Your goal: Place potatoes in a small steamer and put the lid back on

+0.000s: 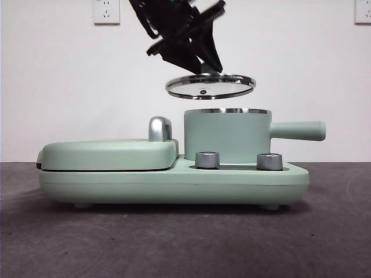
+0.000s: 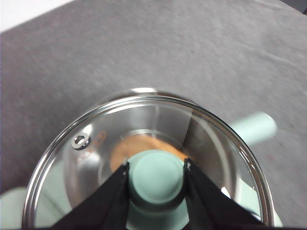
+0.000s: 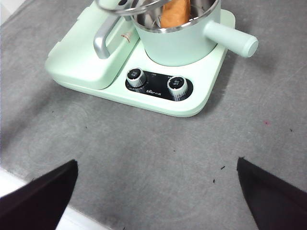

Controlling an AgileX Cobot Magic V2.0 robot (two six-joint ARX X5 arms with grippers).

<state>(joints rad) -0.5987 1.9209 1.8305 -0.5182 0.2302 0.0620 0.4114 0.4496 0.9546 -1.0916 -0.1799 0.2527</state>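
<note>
The glass lid [image 1: 210, 86] with its steel rim hangs slightly tilted a short way above the mint-green small steamer [image 1: 227, 136]. My left gripper [image 2: 157, 166] is shut on the lid's mint-green knob [image 2: 157, 176]; in the front view this gripper [image 1: 204, 66] comes down from above. An orange-brown potato [image 3: 175, 13] stands inside the steamer, and it shows through the lid [image 2: 148, 158] as an orange patch [image 2: 125, 148]. My right gripper [image 3: 156, 191] stands open over the grey table, apart from the appliance.
The steamer sits on a mint-green appliance base [image 1: 174, 179] with two steel dials [image 1: 207, 160] [image 1: 269, 161]. A closed griddle cover [image 1: 110, 154] with a chrome handle [image 1: 160, 128] lies beside the pot. The steamer's handle [image 1: 298, 130] points right.
</note>
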